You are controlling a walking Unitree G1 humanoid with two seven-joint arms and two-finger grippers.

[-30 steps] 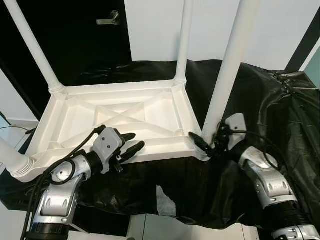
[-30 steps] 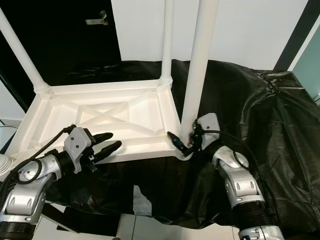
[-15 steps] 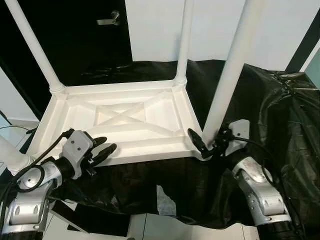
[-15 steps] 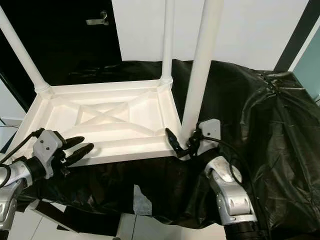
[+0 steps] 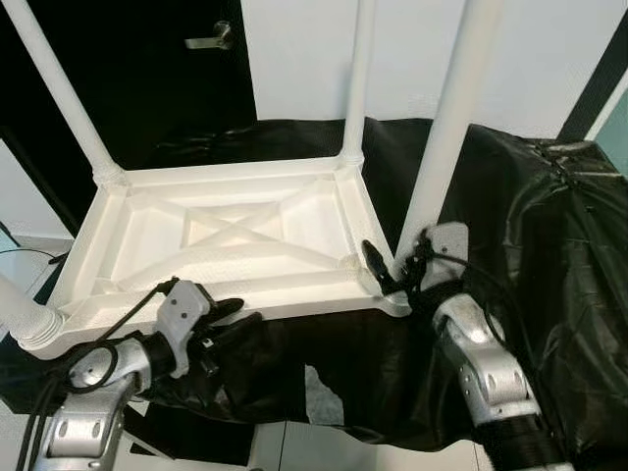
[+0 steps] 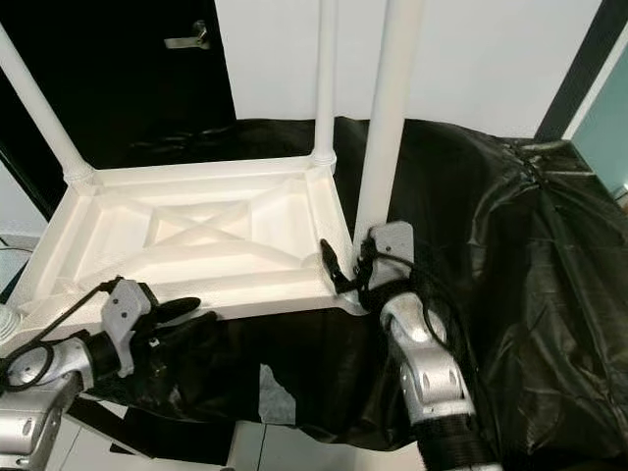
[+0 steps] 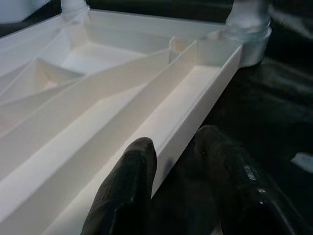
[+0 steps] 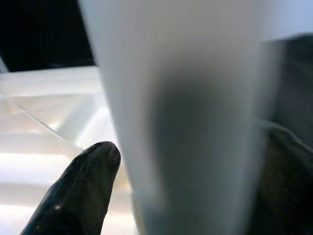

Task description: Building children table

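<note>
Four legs up; I read leg-seating. Right gripper (image 5: 392, 277) is open at lower-right table leg (image 5: 444, 137); left gripper (image 7: 176, 166) straddles tabletop rim (image 7: 195, 110), spread. Next: press leg home.

White plastic children's table (image 5: 226, 235), upside down on a black sheet (image 5: 549, 245). Underside facing up: shallow rectangular frame with raised rim, crossed ribs in the middle. Round white legs standing up from the corners: far-left leg (image 5: 64, 93), far-right leg (image 5: 358, 78), near-right leg (image 5: 446, 128), and the stub of a near-left leg (image 5: 25, 319) at the frame's near-left corner. Near rim well back from the sheet's near edge.
</note>
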